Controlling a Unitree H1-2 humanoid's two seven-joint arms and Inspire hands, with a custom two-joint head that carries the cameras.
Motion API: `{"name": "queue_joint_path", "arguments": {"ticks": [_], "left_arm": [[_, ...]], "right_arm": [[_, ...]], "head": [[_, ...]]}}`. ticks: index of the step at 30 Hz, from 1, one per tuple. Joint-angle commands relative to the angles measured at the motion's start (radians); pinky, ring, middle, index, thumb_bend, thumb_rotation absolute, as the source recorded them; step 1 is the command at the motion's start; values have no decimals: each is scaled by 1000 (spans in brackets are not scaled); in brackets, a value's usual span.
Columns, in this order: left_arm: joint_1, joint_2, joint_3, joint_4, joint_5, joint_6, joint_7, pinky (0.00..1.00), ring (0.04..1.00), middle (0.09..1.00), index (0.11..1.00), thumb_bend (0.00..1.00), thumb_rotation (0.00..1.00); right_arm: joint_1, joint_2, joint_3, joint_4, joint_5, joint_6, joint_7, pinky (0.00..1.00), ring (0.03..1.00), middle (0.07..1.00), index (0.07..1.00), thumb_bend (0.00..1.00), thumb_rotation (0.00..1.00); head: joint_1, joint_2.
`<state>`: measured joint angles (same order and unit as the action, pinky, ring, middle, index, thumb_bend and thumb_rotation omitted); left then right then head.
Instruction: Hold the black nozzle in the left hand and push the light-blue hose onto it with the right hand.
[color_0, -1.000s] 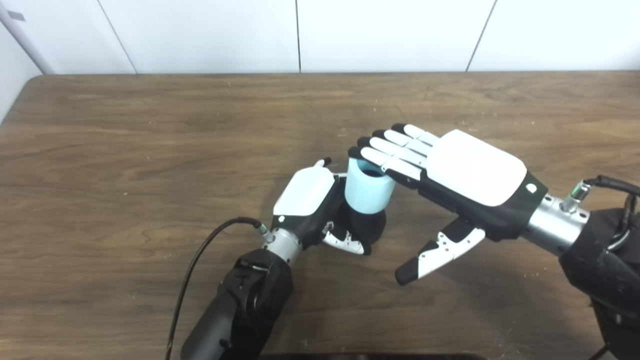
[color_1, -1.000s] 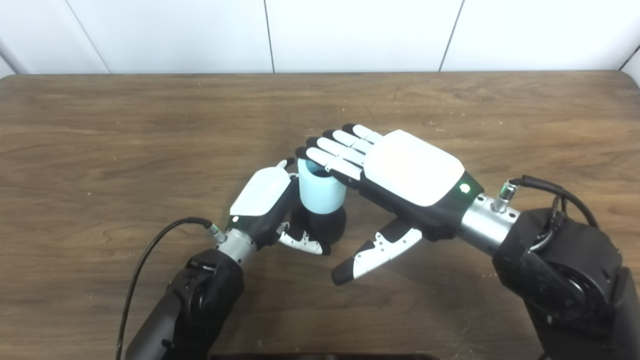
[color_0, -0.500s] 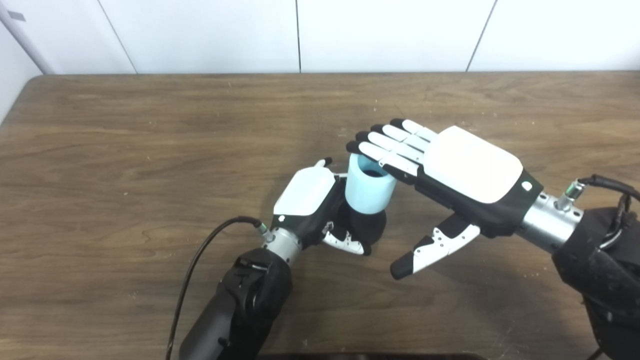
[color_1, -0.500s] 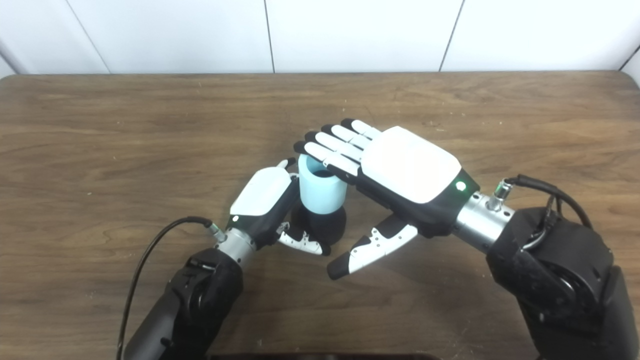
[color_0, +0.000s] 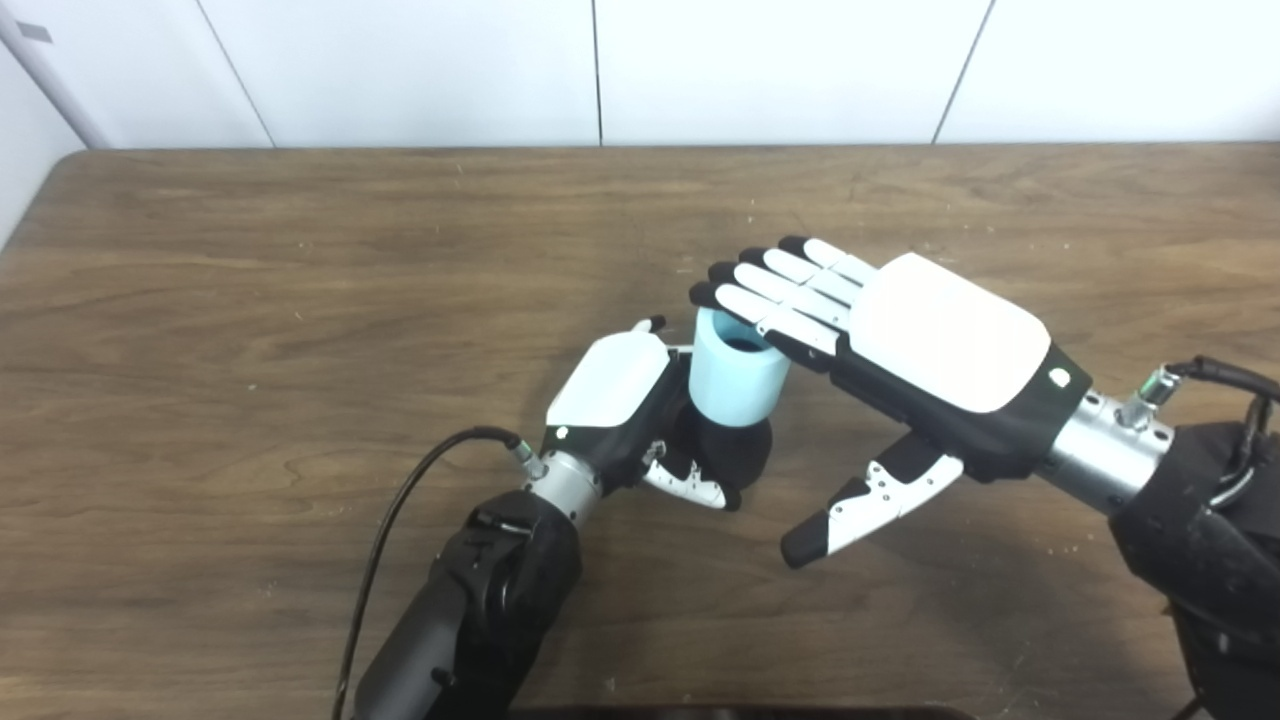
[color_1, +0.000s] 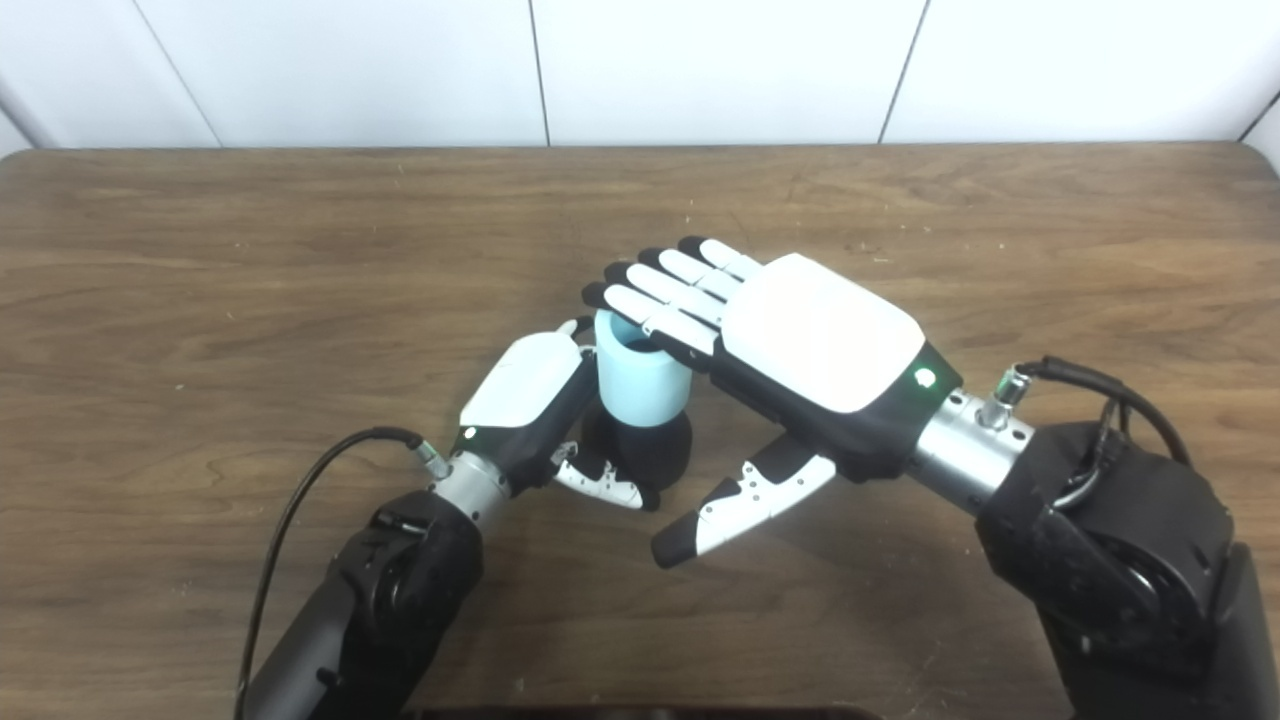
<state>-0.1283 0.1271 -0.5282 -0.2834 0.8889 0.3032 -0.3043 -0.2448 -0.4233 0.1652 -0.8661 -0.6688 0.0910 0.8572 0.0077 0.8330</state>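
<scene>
The black nozzle (color_0: 740, 450) stands upright near the table's middle, and my left hand (color_0: 615, 400) is shut on it from the left, thumb wrapped across its front. The short light-blue hose (color_0: 738, 375) sits on top of the nozzle, its open end facing up. Flat and open, my right hand (color_0: 900, 340) reaches in from the right; its fingers (color_0: 775, 290) lie over the hose's top rim and its thumb hangs free below. Whether the fingers press on the rim I cannot tell. The nozzle's upper part is hidden inside the hose.
The brown wooden table (color_0: 300, 300) spreads out on all sides, with a white panelled wall behind its far edge. A black cable (color_0: 400, 520) loops from my left wrist over the table.
My right hand has slid a little to the left and up over the hose's rim. The left hand, nozzle and hose have stayed in place.
</scene>
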Motion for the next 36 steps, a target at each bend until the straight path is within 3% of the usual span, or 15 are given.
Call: {"name": "queue_joint_path", "arguments": {"ticks": [1,20,28,36], "left_arm": [[33,8,-21,55,-23,39,-90,1000,687,542,443,514,0],[32,7,-23,46,-16,32,-86,1000,710,528,457,517,0],[35,5,-22,42,-11,28,-74,1000,780,540,438,514,0],[33,2,-21,43,-10,33,-74,1000,780,542,439,514,0]], "right_arm": [[-18,-5,-14,-24,5,-7,-26,1000,1000,1000,991,695,1000],[20,-12,18,43,-30,-47,-23,1000,1000,998,950,696,1000],[16,-7,44,43,-50,-19,-6,1000,1000,985,925,696,1000],[46,-11,59,42,-51,-14,-8,1000,1000,985,930,702,1000]], "head": [[1,1],[4,9],[4,11],[9,15]]}}
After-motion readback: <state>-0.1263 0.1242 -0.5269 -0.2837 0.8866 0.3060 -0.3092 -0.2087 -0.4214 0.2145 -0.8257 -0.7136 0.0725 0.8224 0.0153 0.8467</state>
